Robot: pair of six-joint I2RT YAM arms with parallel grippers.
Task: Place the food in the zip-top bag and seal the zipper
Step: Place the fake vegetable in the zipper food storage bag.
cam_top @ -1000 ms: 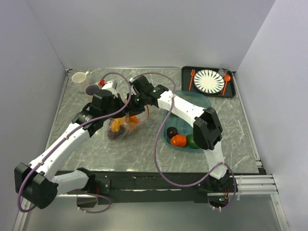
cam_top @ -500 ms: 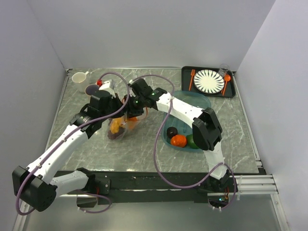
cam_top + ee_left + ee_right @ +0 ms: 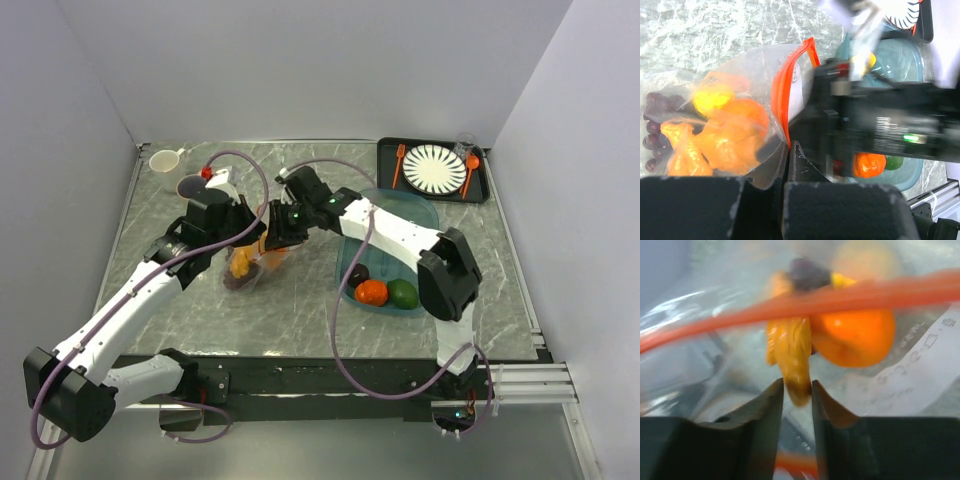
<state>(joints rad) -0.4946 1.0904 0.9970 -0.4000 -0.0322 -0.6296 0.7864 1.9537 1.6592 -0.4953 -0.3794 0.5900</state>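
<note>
Tight at bag [image 3: 246,272] mouth: L gripper [image 3: 252,226] & R gripper [image 3: 271,240] both crowding it; tray [image 3: 425,214] close on R, cups [image 3: 166,160] back-L. Bare table [image 3: 300,322] up front.

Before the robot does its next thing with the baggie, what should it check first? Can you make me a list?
1. Is the left gripper pinching the zip-top bag by its edge? Ok.
2. Is the bag's mouth open? Ok, the zipper gapes wide.
3. Is the right gripper free of the yellow-orange piece? Cannot tell; the piece's end sits between slightly parted fingers.
4. Is all the food packed? Not ok: a red-orange fruit, a green fruit and a dark fruit lie in the teal tray.
5. Is the zipper sealed? Not ok.
</note>
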